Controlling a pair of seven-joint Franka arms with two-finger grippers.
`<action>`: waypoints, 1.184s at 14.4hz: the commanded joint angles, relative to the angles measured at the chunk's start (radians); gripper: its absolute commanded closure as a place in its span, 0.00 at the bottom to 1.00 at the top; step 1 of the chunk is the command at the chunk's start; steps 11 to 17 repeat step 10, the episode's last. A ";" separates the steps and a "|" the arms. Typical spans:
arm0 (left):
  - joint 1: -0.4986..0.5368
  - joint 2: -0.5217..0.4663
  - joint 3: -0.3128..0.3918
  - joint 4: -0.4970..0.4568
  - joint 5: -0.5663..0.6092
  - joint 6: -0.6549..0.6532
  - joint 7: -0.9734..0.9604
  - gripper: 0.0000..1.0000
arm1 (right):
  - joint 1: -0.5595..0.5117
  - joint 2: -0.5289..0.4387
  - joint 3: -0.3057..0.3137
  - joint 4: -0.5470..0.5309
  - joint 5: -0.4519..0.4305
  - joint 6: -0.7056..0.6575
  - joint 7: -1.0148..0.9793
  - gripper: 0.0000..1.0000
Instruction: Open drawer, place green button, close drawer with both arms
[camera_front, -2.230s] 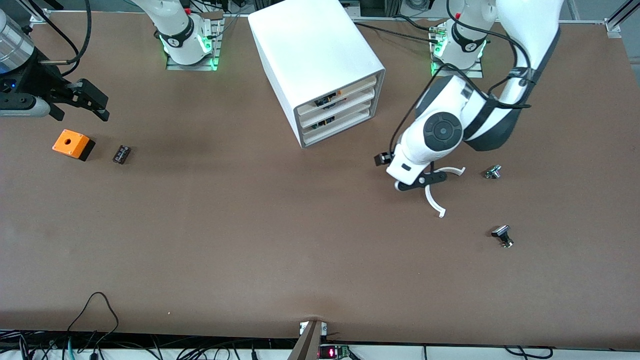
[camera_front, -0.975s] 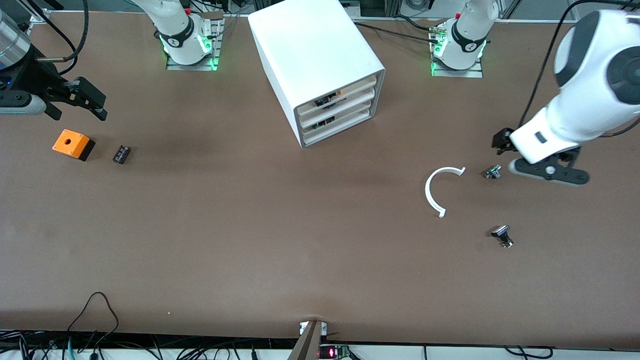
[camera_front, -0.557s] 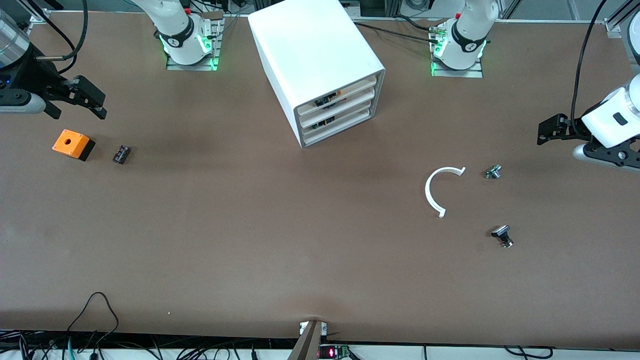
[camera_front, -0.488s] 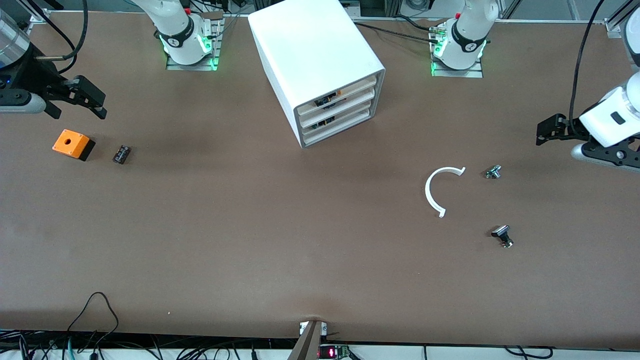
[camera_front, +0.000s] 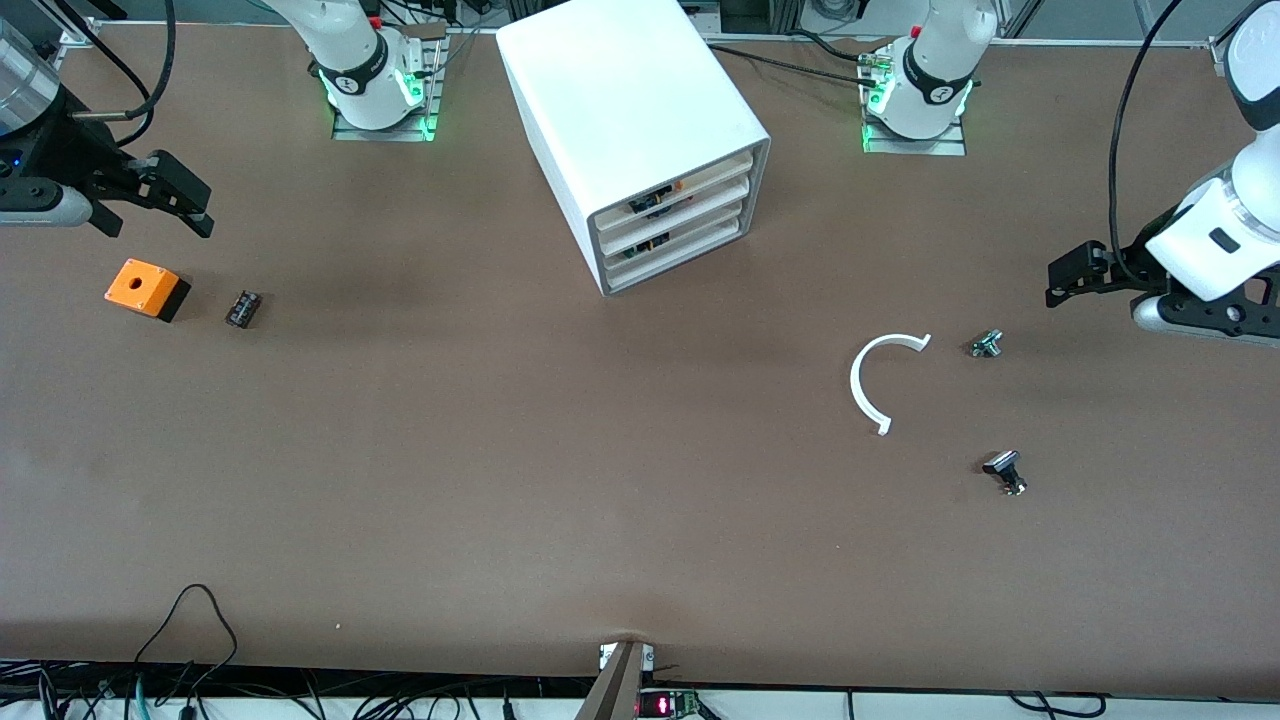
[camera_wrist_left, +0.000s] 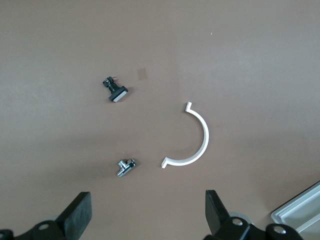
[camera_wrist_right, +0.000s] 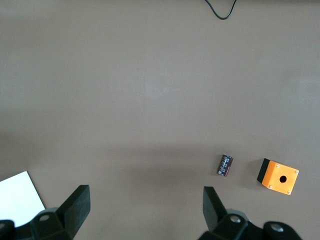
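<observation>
Left black two-finger gripper (camera_wrist_left: 145, 220) — jaws wide, empty — has swung clear of the white plastic arc (camera_front: 872, 380); right gripper (camera_wrist_right: 142, 215) waits wide — white three-tier cabinet's drawer (camera_front: 680, 252) unopened.

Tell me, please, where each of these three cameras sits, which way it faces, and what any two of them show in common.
Front view: high, facing the robots across the table; cabinet, both bases, right gripper and left gripper show.
Left wrist view: looks down between the open left gripper's fingertips at the white arc and button.
Right wrist view: looks down past the open right gripper at the orange box.
Shared: the arc and button appear in front and left wrist views.
</observation>
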 joint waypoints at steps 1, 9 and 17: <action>-0.028 -0.108 0.019 -0.103 0.025 0.026 -0.026 0.00 | -0.013 -0.015 0.004 0.005 0.017 -0.019 -0.021 0.00; -0.071 -0.038 0.021 0.024 0.094 -0.082 -0.023 0.00 | -0.013 -0.013 -0.002 0.007 0.018 -0.019 -0.020 0.00; -0.074 -0.032 0.021 0.031 0.094 -0.083 -0.023 0.00 | -0.013 -0.013 -0.002 0.011 0.018 -0.021 -0.023 0.00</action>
